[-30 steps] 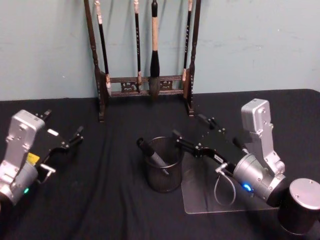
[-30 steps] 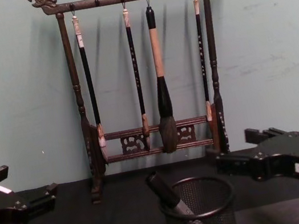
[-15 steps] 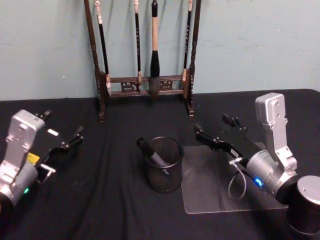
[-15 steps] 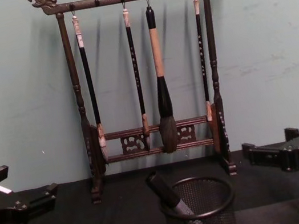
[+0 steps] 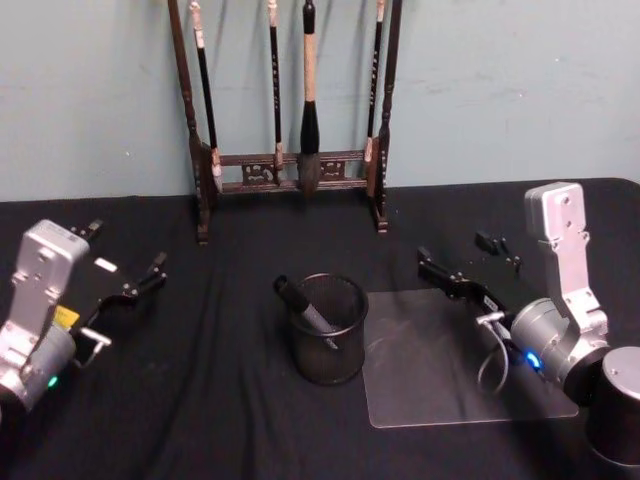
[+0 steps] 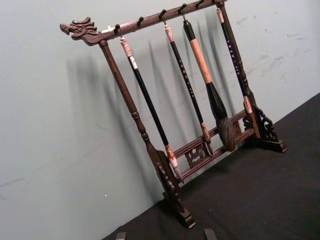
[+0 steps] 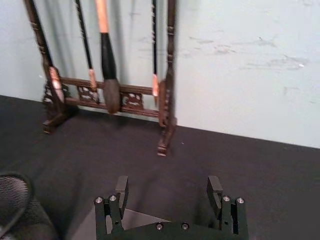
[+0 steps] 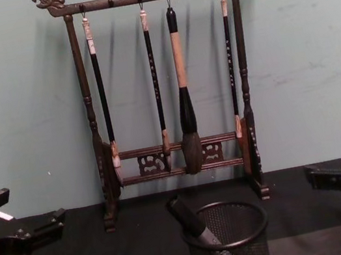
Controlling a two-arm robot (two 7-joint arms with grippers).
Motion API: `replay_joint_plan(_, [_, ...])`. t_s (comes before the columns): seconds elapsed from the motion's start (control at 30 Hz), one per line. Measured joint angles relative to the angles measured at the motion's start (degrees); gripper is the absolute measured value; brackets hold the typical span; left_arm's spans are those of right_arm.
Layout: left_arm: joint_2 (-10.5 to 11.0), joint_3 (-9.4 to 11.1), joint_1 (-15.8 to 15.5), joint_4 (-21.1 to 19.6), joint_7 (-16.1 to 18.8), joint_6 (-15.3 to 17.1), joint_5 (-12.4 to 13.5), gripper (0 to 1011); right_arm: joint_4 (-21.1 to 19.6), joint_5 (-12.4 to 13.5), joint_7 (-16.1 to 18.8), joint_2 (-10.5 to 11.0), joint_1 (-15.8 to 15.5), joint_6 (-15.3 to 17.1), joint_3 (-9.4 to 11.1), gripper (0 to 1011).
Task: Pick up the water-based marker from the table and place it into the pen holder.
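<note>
One water-based marker [image 5: 307, 309], a dark round-barrelled pen, stands inside the small round black wire-mesh pen holder [image 5: 330, 345] at the centre of the head view. It leans toward the left, with its upper end poking over the solid rim. The single holder sits on the black cloth-covered desk [image 5: 200, 400], just left of one clear, flat plastic sheet [image 5: 440, 385] with rounded corners.

The right hand [image 5: 458, 252] is at the right of the frame, over the far edge of that sheet and well apart from the holder and the marker in it. Its two black fingers are spread wide with nothing between them. The wrist camera shows the same gap, with the holder's mesh wall at the lower left corner.

The left hand [image 5: 125, 247] sits at the far left of the frame, well apart from the holder on the other side. Its two fingers are parted too, and it grips nothing.

At the top centre, against the pale green wall, stands one tall dark wooden brush rack [image 5: 290, 158] with turned posts, a carved lower rail and dragon-head ends. Four brushes hang from its top bar: three thin ones with dark handles, and one thick brush [image 5: 309, 125] with a tan grip and a dark, bushy tip.
</note>
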Motion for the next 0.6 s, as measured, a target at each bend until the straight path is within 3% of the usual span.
replay_joint_plan(0.6, [0.00,0.00,0.00,0.00,0.00,0.00,0.00,1009,1.38,-3.32,-4.06,-1.88,-0.69,4.67,3.57,1002])
